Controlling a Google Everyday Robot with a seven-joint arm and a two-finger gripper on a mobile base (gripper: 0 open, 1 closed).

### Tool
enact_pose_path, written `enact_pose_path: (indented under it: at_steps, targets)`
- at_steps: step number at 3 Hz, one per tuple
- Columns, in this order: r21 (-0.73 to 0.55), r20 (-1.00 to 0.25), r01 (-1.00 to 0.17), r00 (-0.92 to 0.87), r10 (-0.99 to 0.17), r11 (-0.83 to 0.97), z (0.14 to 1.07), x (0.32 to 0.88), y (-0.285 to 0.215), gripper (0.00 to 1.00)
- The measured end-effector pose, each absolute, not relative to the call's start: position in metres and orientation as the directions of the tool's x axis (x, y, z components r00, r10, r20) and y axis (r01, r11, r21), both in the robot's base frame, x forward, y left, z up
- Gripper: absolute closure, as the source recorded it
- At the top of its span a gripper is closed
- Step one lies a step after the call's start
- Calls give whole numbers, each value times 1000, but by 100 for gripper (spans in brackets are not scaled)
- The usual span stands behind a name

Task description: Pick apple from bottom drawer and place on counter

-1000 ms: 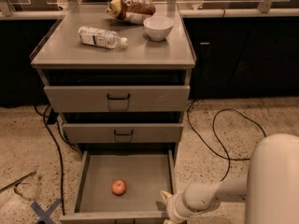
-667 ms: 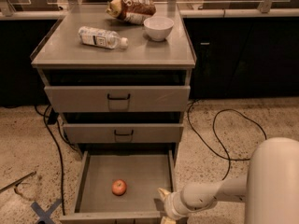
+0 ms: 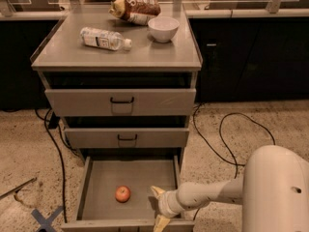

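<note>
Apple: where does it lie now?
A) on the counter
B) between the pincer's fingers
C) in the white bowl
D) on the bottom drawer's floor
D: the apple sits on the grey floor of the bottom drawer, apart from the open pincer, which hovers at the drawer's right front corner.

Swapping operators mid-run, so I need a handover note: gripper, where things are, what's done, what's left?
Gripper: open and empty, low over the front right corner of the bottom drawer, to the right of the apple and not touching it.
Apple: on the drawer floor, near the front, roughly centred.
Bottom drawer: pulled open; the two drawers above are shut.
Counter: holds a water bottle lying on its side, a white bowl and a snack bag at the back; there is bare space along the front.
Done: drawer open, arm brought down beside the apple.
Left: grasp the apple, lift it out, set it on the counter.
</note>
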State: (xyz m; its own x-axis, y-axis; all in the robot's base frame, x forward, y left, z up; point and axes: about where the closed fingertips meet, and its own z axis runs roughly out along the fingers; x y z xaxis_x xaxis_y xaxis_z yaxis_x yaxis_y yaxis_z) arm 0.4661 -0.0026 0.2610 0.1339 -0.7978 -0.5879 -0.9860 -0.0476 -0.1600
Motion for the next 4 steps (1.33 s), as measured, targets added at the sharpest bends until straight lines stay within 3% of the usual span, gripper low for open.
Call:
enact_pose_path:
  at_steps: [4]
  targets:
    - [-205,-654,-958,286,-700,-200,200,551,117,0]
